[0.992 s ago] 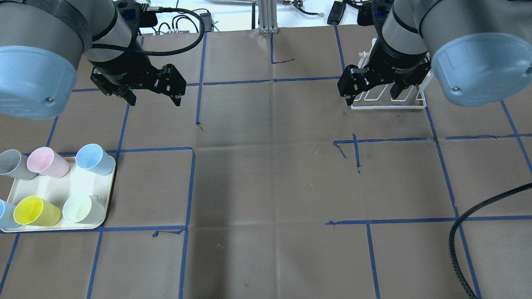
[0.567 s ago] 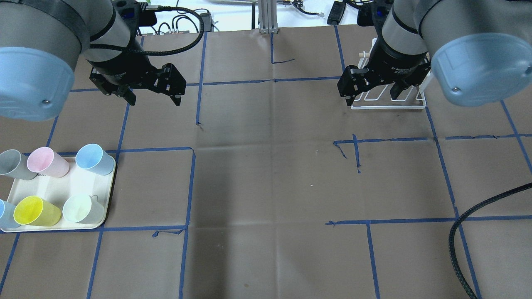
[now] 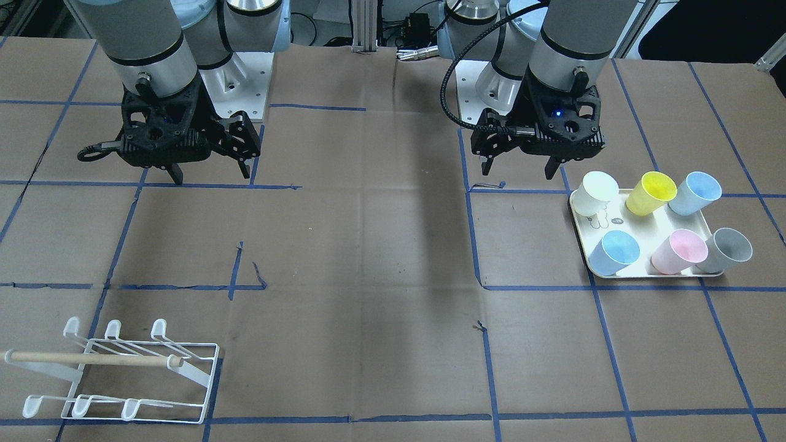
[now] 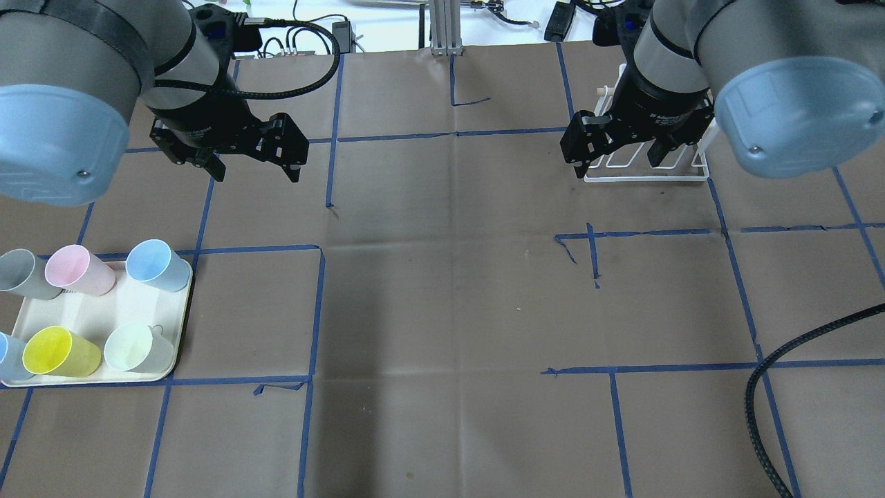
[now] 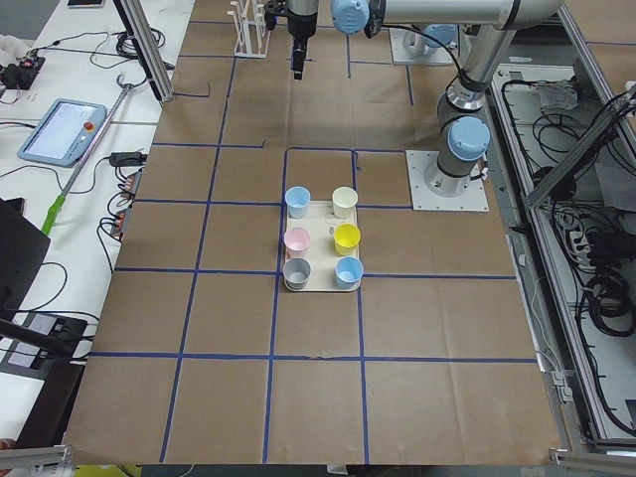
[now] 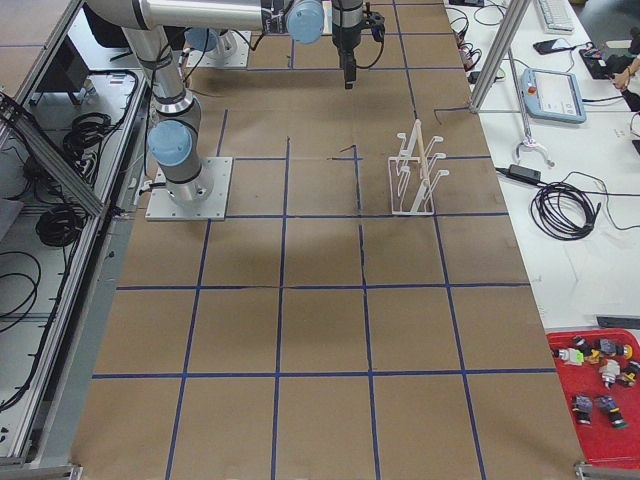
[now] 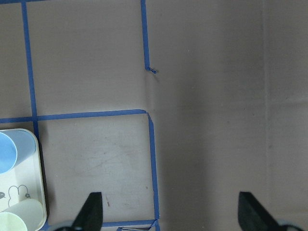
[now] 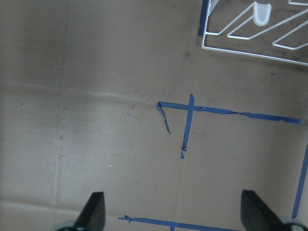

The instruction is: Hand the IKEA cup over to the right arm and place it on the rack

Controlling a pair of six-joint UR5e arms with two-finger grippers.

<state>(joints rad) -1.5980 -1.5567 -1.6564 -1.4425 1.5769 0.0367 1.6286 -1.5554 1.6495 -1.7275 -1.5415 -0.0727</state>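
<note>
Hovering over brown paper desk (image 3: 368, 276) with left end effector (image 4: 257, 173) splayed, empty | holding right end effector (image 4: 617, 164) released likewise | seeing six smooth tapered pastel cups (image 3: 678, 252) mouth-up on cream rounded tray (image 3: 645, 274) | noting white wire rack (image 3: 116, 373), wooden dowel (image 3: 92, 358) across, well apart.

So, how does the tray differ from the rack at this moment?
The tray is solid and cream; the rack is thin white wire with a wooden rod. The tray holds six cups; the rack holds none. The tray sits on the robot's left side, the rack on its right. Both rest on the table.
</note>
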